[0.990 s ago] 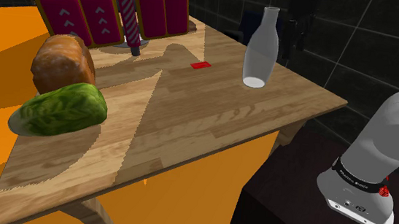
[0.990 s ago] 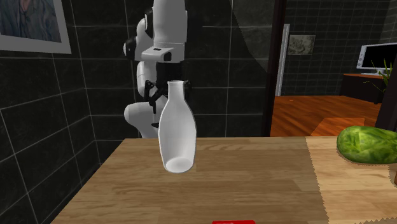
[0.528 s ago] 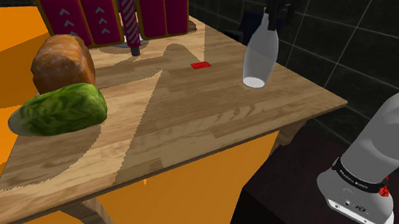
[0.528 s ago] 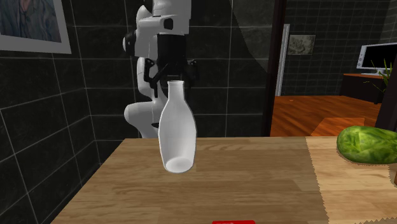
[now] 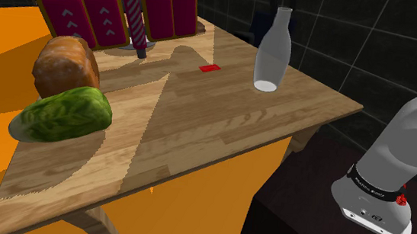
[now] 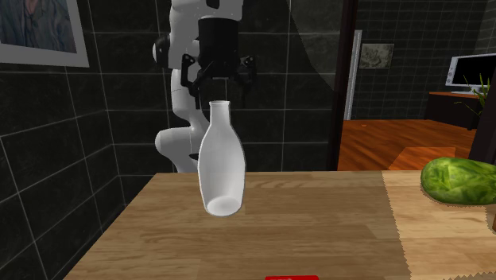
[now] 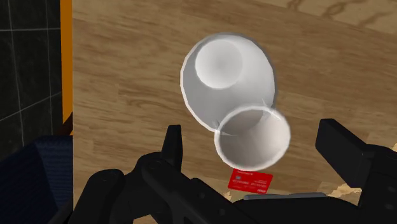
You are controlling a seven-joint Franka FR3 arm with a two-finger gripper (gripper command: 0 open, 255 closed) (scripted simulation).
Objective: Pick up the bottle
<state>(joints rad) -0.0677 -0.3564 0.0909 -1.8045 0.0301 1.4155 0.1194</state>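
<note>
White bottle (image 6: 221, 163) upright, unheld | tool (image 6: 218, 79) released above its mouth | red card (image 7: 251, 181) partly hidden

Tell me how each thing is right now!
bottle: standing upright on the table, mouth open, not held.
gripper: jaws open, hanging above the bottle's mouth.
red card: lying flat on the table.
lettuce: lying on the table beside the bread loaf.
</note>
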